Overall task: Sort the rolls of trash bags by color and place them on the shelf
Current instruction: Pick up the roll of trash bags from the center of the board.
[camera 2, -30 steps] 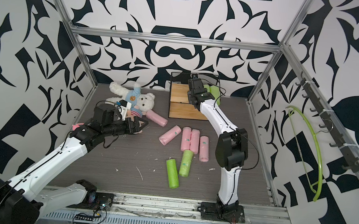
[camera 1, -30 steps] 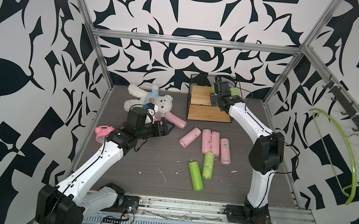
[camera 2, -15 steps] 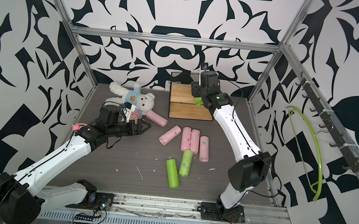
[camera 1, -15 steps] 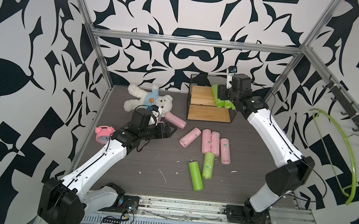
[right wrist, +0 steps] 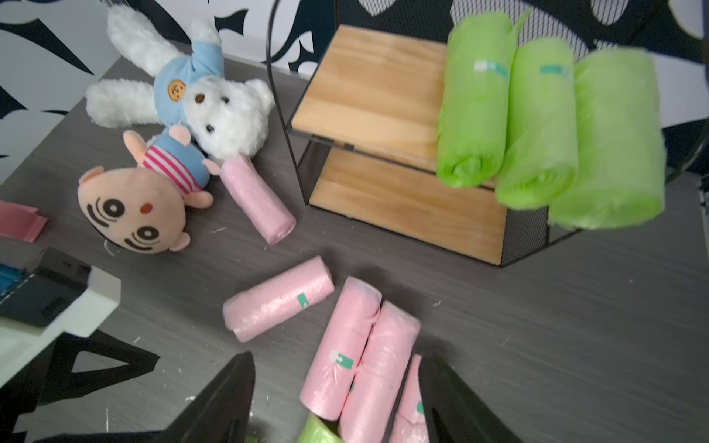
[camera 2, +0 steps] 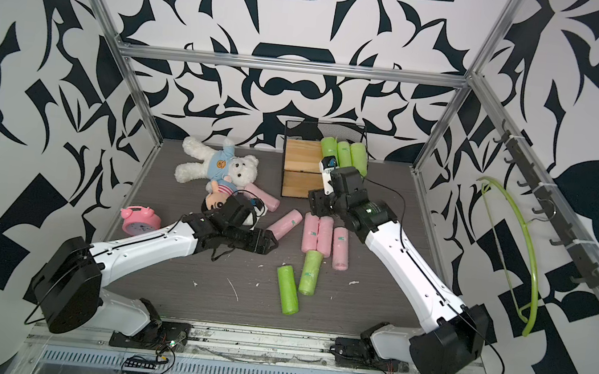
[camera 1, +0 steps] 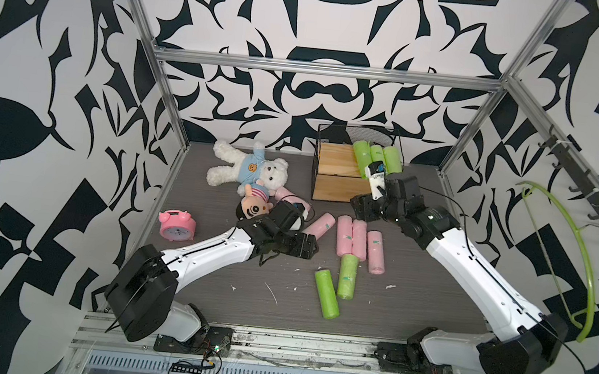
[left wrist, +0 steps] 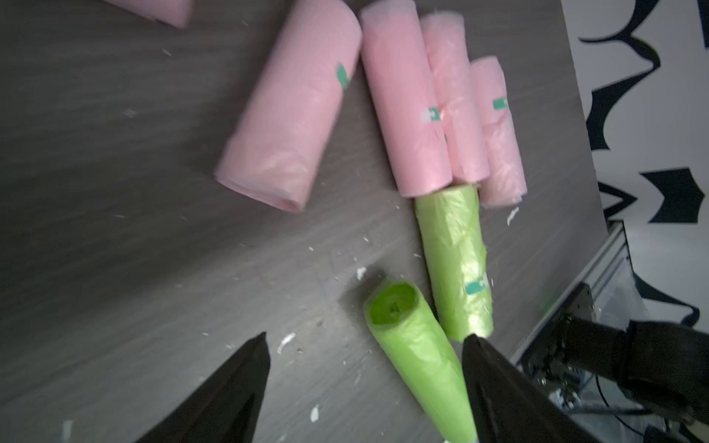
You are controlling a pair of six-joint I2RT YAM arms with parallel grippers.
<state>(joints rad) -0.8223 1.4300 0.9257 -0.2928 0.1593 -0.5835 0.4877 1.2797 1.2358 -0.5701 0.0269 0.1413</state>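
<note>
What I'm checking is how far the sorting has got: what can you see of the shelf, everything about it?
The shelf is a small two-tier rack with a black wire frame, a mesh back and two light wooden boards. It stands upright on the dark table by the back wall. Three green rolls lie side by side on the right of the top board, their ends jutting past its front edge. The lower board looks bare where visible.

White teddy bear [camera 1: 250, 167] flat out at the worktop's [camera 1: 202, 299] back, striped doll [camera 1: 252, 208] tucked against it, pink alarm clock [camera 1: 176, 225] out left, green hanger [camera 1: 584, 263] hooked on the right wall.
</note>
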